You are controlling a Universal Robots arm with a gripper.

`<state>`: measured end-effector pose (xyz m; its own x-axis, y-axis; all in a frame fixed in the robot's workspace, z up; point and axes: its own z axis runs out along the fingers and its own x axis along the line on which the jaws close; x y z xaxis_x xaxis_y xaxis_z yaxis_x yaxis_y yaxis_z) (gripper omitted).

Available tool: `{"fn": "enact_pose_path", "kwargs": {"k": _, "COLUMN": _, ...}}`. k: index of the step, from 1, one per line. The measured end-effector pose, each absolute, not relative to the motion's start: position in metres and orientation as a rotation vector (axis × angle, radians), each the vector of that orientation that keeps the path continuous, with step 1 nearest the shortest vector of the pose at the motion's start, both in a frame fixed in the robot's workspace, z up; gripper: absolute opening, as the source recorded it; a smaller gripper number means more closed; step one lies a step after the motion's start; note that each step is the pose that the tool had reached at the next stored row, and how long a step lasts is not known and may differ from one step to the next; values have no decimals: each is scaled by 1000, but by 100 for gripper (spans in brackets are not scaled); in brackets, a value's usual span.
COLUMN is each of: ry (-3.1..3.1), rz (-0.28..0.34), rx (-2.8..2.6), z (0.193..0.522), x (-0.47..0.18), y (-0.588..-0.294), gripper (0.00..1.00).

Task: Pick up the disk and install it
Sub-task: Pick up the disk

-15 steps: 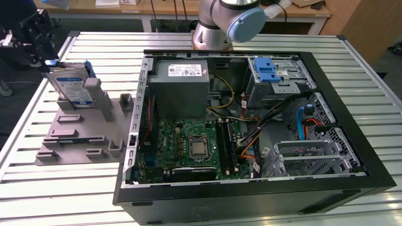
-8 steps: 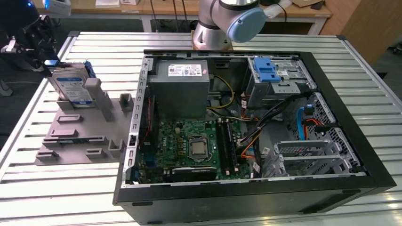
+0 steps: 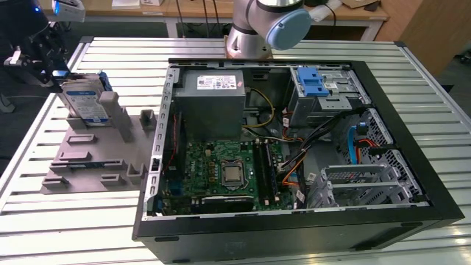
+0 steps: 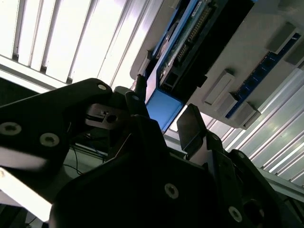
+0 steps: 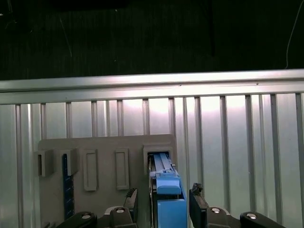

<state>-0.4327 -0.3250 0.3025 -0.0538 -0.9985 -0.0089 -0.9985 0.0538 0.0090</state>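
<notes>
1. Firstly, in the exterior view, the black end effector (image 3: 50, 74) hangs toward the exterior view's left, at about 10 o'clock from the open black computer case (image 3: 294, 237) on the slatted aluminium counter (image 3: 74, 221).
2. Just beside its tip, the flat silver disk (image 3: 85, 99), with a white-and-blue label and a blue plastic bracket, stands on edge in a slot of the grey plastic fixture plate (image 3: 88, 160), at the plate's 12 o'clock end.
3. Inside the case, the green motherboard (image 3: 220, 165) lies toward 6 o'clock. The grey metal box with a white sticker (image 3: 213, 105) sits at 12 o'clock from it. A ridged blue plastic latch (image 3: 312, 83) sits near the case's 1 o'clock corner.
4. The grey arm base with a pale blue cap (image 3: 283, 27) rises at 12 o'clock behind the case.
5. In the second wrist view, the end effector (image 4: 164, 107) is spread. One dark finger (image 4: 192, 126) and its partner flank the blue end of the disk (image 4: 187, 42), whose circuit-board face shows. The fixture plate (image 4: 266, 23) and the counter (image 4: 71, 38) lie beyond.
6. In the first wrist view, the disk (image 5: 164, 183) is seen edge-on in its slot in the fixture plate (image 5: 104, 147). The end effector (image 5: 164, 202) straddles it, with a gap showing between each finger (image 5: 197, 202) and the bracket. The counter (image 5: 237, 142) lies around the plate.
</notes>
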Motion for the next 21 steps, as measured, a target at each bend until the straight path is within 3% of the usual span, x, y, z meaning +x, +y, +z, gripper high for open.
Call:
{"fn": "enact_pose_path", "kwargs": {"k": 2, "ry": 2280, "rz": 20, "rx": -2160, "z": 302, "x": -433, "y": -325, "gripper": 53}}
{"fn": "enact_pose_path", "kwargs": {"k": 3, "ry": 2280, "rz": 20, "rx": -2161, "z": 302, "x": -433, "y": -325, "gripper": 46}}
{"fn": "enact_pose_path", "kwargs": {"k": 21, "ry": 2280, "rz": 20, "rx": -2161, "z": 292, "x": -433, "y": -325, "gripper": 46}}
